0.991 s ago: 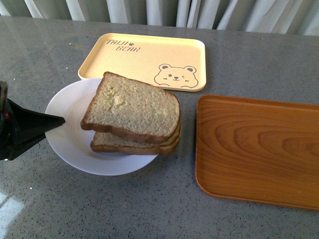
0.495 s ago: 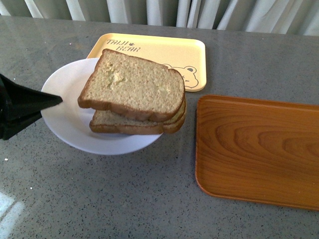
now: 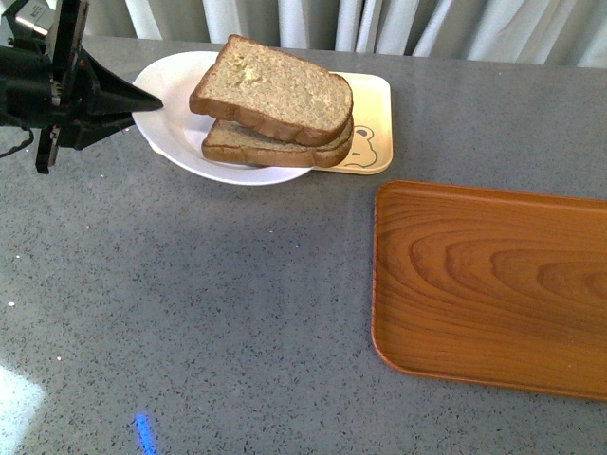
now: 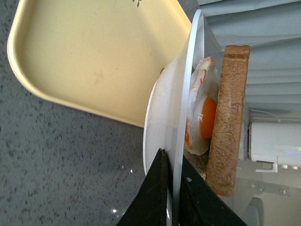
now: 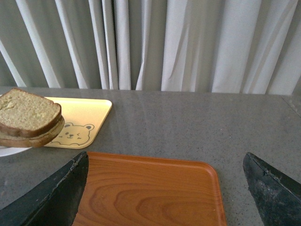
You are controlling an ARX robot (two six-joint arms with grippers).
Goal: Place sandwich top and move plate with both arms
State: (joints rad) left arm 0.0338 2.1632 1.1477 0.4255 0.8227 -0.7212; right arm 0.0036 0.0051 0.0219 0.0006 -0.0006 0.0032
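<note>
A grey speckled table (image 3: 237, 313) is carrying two trays. A yellow tray (image 3: 372, 114) is lying flat at the far side, its printed bear showing at the near right corner; a plate (image 3: 175, 95) is hanging over its left part, clear of the table. A brown wooden tray (image 3: 493, 284) is sitting flat on the right, nearer the robot, with a strip of bare table running between the two trays. A small blue glint (image 3: 142, 431) and a pale patch of glare are showing on the near left surface.
</note>
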